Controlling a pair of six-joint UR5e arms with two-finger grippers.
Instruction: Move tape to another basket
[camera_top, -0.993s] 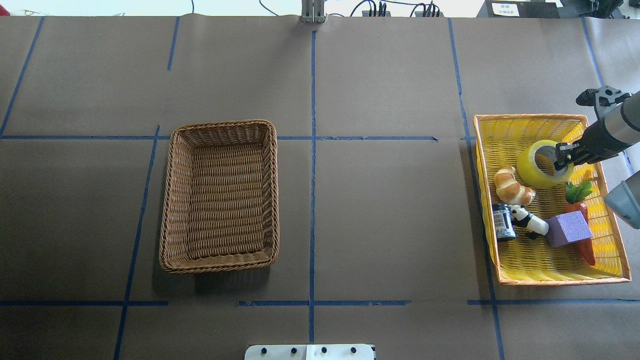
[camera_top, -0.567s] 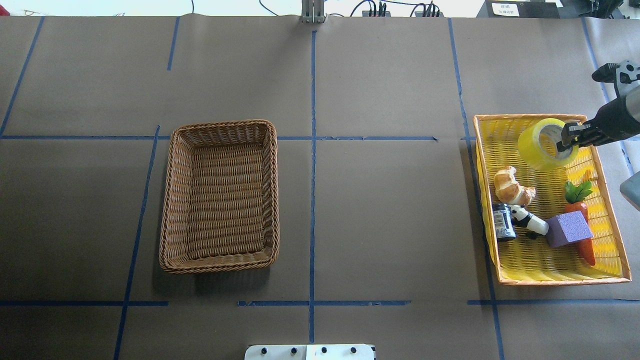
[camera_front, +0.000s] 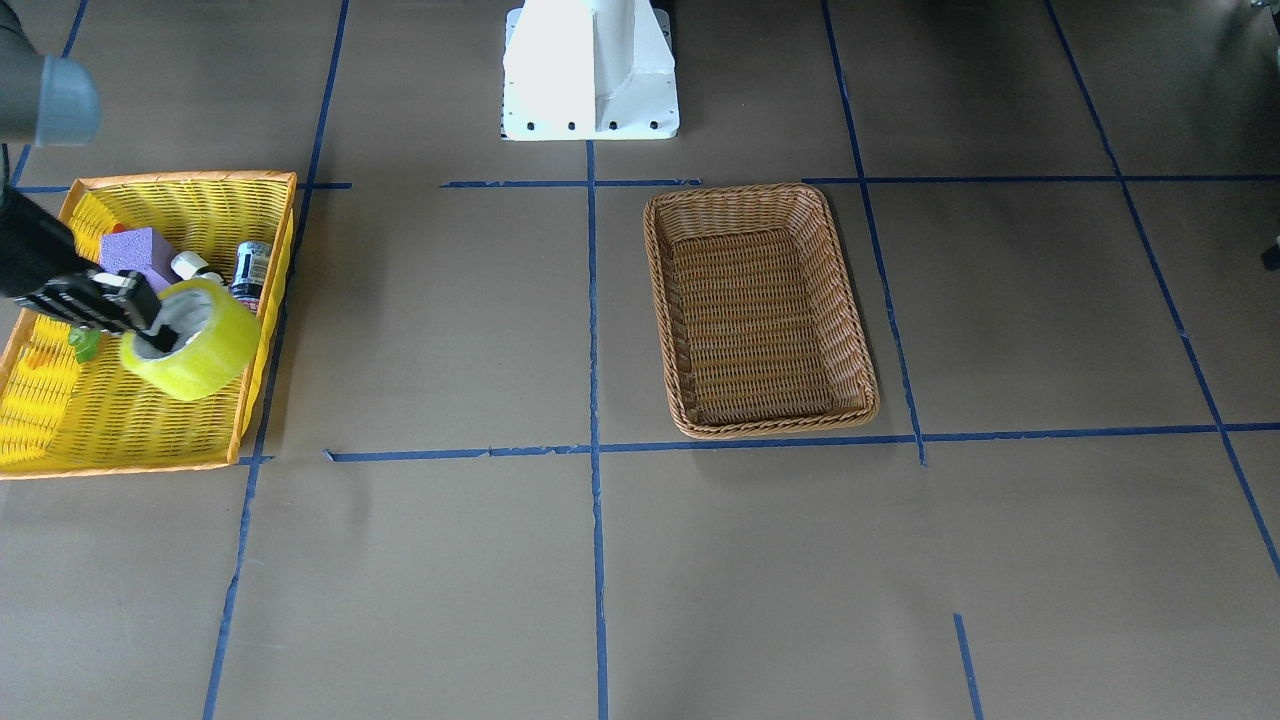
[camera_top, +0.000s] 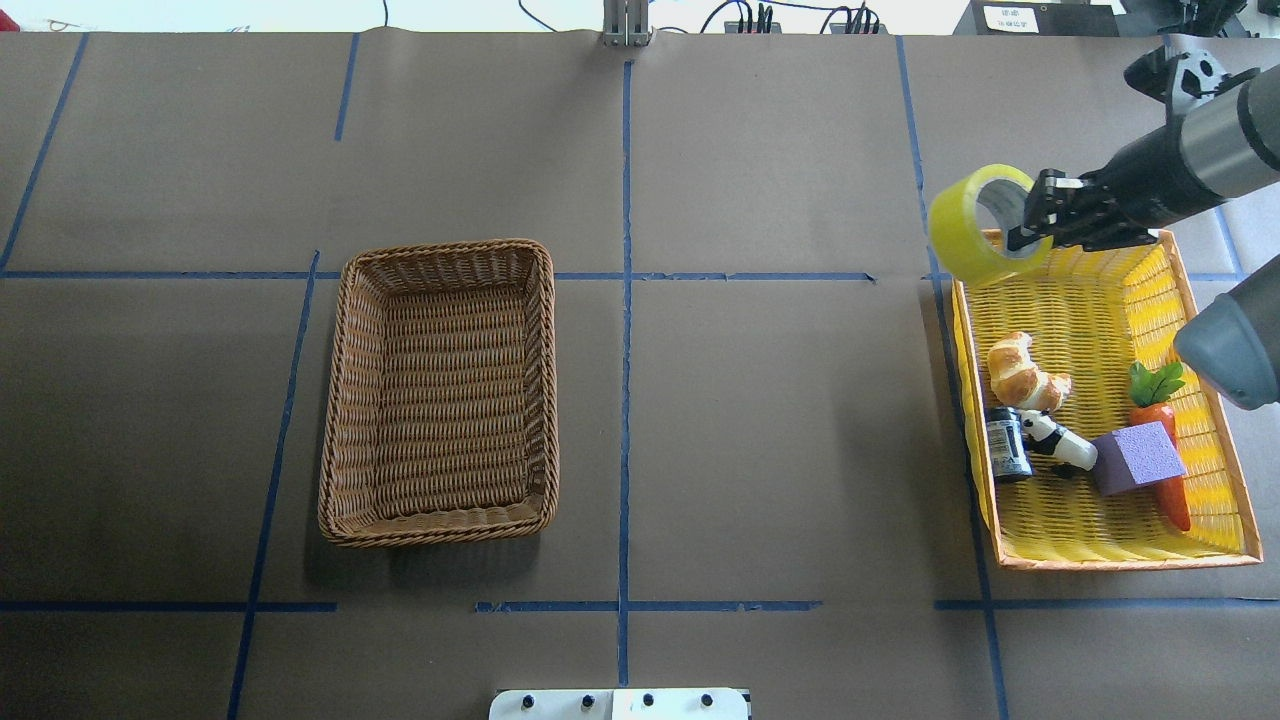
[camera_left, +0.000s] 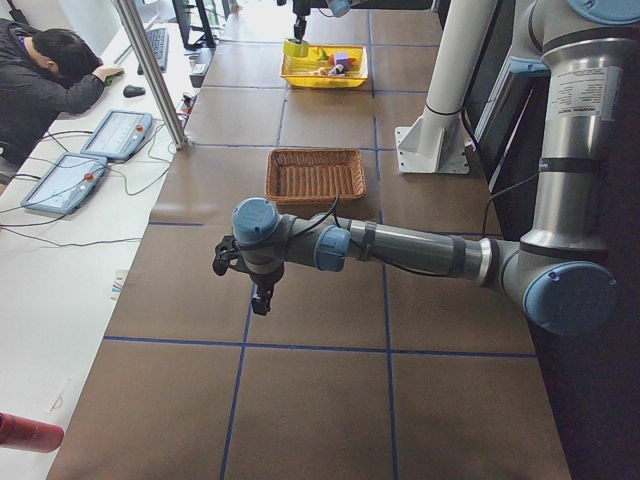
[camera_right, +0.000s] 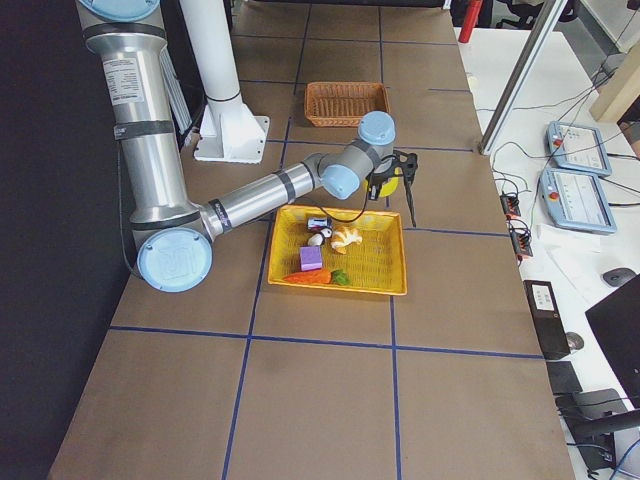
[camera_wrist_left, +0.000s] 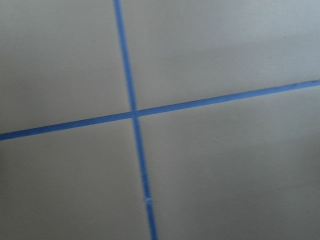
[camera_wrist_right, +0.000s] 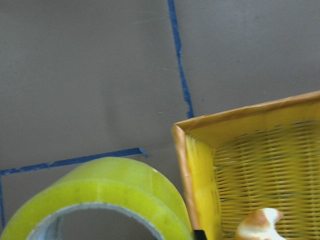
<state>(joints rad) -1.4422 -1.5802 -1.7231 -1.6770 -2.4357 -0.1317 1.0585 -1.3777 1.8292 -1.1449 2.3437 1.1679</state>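
The yellow-green tape roll (camera_top: 968, 230) hangs in the air over the far left corner of the yellow basket (camera_top: 1100, 563). My right gripper (camera_top: 1030, 225) is shut on its wall, with one finger inside the core. The roll also shows in the front view (camera_front: 200, 352) and fills the bottom of the right wrist view (camera_wrist_right: 100, 192). The brown wicker basket (camera_top: 545, 380) stands empty left of the table's centre line, far from the tape. My left gripper (camera_left: 258, 295) shows only in the exterior left view, low over bare table; I cannot tell if it is open or shut.
The yellow basket holds a croissant (camera_top: 1025, 372), a dark can (camera_top: 1007, 446), a panda figure (camera_top: 1058, 442), a purple block (camera_top: 1138, 457) and a carrot (camera_top: 1168, 450). Blue tape lines cross the brown table cover (camera_top: 780, 420). The robot's base (camera_front: 590, 70) stands at the near edge.
My right gripper has lifted the tape out of the yellow basket and carried it away from the robot and to the left, to over the basket's far left corner.
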